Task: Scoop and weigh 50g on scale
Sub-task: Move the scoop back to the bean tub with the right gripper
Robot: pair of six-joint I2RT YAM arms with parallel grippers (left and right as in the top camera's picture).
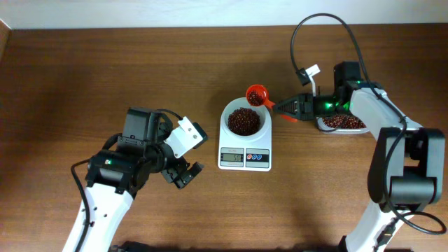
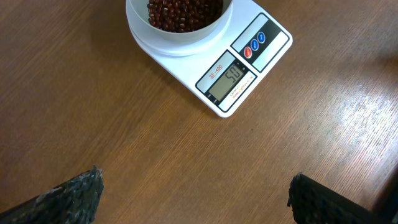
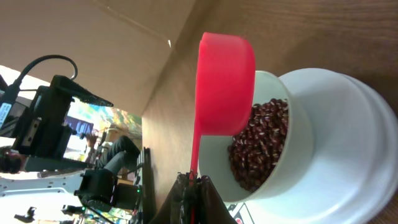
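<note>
The white scale (image 1: 244, 157) stands mid-table, and its round bowl (image 1: 231, 112) holds a heap of dark red-brown beans (image 1: 243, 120). In the left wrist view the scale (image 2: 249, 68) has a display that reads about 50. A red scoop (image 1: 257, 94) hangs open side up at the bowl's far right rim. My right gripper (image 1: 280, 109) is shut on its handle. In the right wrist view the scoop (image 3: 225, 84) stands just over the beans (image 3: 258, 143), the gripper (image 3: 193, 183) pinching the thin handle. My left gripper (image 1: 183, 171) is open, left of the scale, over bare wood (image 2: 196, 186).
A clear tub (image 1: 343, 123) with more beans sits at the right, under my right arm. A black cable (image 1: 329, 28) loops above that arm. The table's back edge runs along the top of the overhead view.
</note>
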